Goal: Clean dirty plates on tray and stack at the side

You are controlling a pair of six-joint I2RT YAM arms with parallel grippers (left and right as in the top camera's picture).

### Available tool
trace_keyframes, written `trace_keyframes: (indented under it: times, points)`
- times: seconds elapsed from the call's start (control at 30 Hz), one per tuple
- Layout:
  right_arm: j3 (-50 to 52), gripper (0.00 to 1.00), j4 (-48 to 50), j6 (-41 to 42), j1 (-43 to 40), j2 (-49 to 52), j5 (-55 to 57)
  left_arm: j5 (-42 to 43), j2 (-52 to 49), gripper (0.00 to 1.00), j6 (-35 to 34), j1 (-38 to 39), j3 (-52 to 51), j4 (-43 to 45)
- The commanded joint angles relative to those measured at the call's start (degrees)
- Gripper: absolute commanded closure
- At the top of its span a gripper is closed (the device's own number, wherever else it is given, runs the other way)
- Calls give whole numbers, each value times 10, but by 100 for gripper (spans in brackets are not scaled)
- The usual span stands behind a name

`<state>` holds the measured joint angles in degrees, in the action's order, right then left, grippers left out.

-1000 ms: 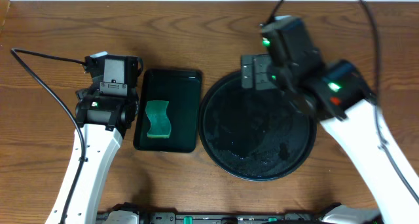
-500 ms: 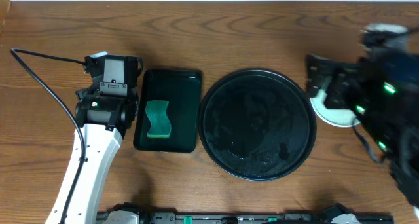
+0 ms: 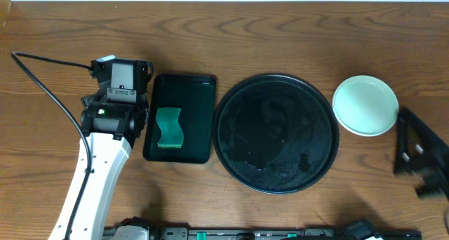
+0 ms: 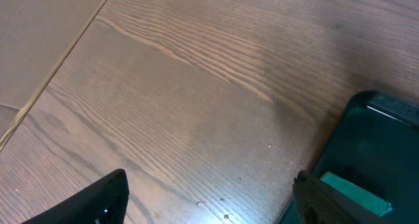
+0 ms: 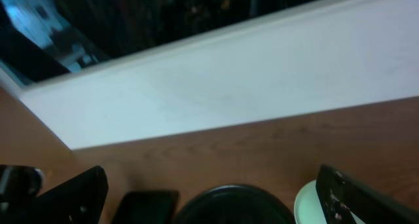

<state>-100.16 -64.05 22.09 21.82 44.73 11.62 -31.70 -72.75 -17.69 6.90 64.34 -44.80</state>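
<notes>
The round black tray (image 3: 276, 132) lies right of centre with no plate on it. A pale mint plate (image 3: 365, 105) lies on the wood just right of the tray, and a white rim shows under it. How many plates lie there I cannot tell. My right gripper (image 3: 419, 154) is at the right edge, to the right of the plate and apart from it. In the right wrist view it (image 5: 211, 178) is open and empty, higher than the tray (image 5: 229, 207) and the plate (image 5: 306, 204). My left gripper (image 3: 121, 71) is open and empty over bare wood (image 4: 209, 198).
A smaller rectangular dark tray (image 3: 179, 117) with a green sponge (image 3: 169, 127) lies between my left arm and the round tray. It also shows in the left wrist view (image 4: 376, 145). A black cable (image 3: 49, 92) runs across the left of the table. A white wall (image 5: 262, 73) stands behind.
My right arm swung from the tray's back edge to the right over the plate, then drew back to the front right. The plate now lies uncovered. The left arm has not moved.
</notes>
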Motion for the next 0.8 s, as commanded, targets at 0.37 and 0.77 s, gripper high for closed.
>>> trace_keyframes:
  times: [0.37,0.77]
  points:
    - [-3,1,-1,-5,-66,-129,4,-11,1,19,5,-1,11,-1]
    - [-3,1,0,-5,-85,-223,4,-11,1,20,5,-1,11,-1]
